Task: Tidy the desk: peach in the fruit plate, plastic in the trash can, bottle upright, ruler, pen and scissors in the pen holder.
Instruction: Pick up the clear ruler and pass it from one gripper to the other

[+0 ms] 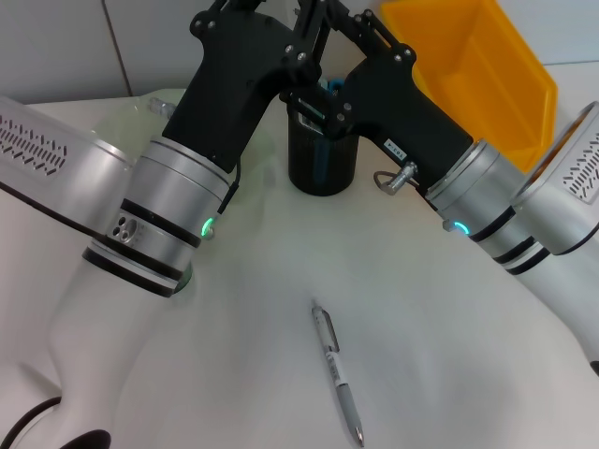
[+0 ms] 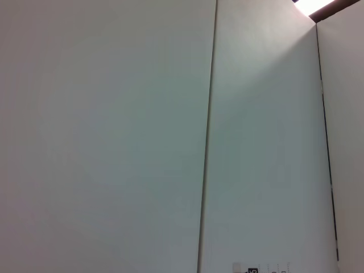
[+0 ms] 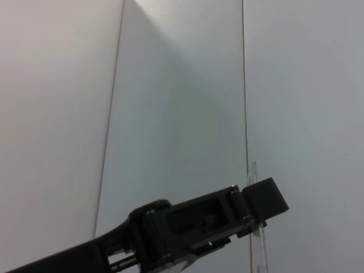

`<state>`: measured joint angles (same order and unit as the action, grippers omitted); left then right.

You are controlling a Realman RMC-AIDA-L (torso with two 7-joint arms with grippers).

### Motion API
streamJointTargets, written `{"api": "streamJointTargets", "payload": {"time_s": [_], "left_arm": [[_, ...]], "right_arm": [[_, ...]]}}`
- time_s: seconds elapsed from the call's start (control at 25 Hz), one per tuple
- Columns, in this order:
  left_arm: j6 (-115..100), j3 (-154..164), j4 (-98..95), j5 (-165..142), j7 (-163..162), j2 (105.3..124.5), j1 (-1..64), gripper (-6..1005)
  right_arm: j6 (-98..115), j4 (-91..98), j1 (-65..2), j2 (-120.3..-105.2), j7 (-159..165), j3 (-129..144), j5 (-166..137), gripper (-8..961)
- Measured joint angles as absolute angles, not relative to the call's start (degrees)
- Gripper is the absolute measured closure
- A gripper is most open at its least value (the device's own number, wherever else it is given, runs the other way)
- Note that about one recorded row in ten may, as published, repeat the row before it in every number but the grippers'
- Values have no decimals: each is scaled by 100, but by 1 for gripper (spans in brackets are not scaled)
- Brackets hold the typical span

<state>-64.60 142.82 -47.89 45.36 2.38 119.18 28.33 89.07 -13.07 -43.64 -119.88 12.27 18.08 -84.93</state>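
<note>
Both arms are raised over the black mesh pen holder, their fingertips cut off by the head view's upper edge. In the right wrist view my left gripper is shut on the clear ruler, held up against the wall. The ruler's markings also show in the left wrist view. My right gripper is close beside it. The scissors show light blue inside the holder. The silver pen lies on the desk near me. The yellow trash can stands back right. Peach, bottle and plastic are out of view.
The pale green fruit plate is mostly hidden behind my left arm at the back left. The pen holder sits just left of the trash can. A white panelled wall rises behind the desk.
</note>
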Motion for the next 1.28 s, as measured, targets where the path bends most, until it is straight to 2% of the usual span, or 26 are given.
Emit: {"api": "streamJointTargets", "payload": {"time_s": [0.4, 0.44, 0.88, 1.28], "left_arm": [[-6534, 14339, -4795, 4535, 237, 11918, 2819, 494], [-6542, 14342, -4794, 4535, 238, 11918, 2819, 493], [-6565, 14355, -4795, 4535, 232, 11918, 2816, 481], [-6565, 14371, -4799, 4535, 214, 11918, 2826, 471]], "right_arm": [[8932, -1341, -4379, -11988, 1180, 1801, -8503, 327], [8936, -1342, -4383, -11988, 1179, 1801, -8507, 531], [8987, -1345, -4345, -11988, 1161, 1801, -8509, 720], [9000, -1347, -4342, -11988, 1160, 1820, -8514, 850]]}}
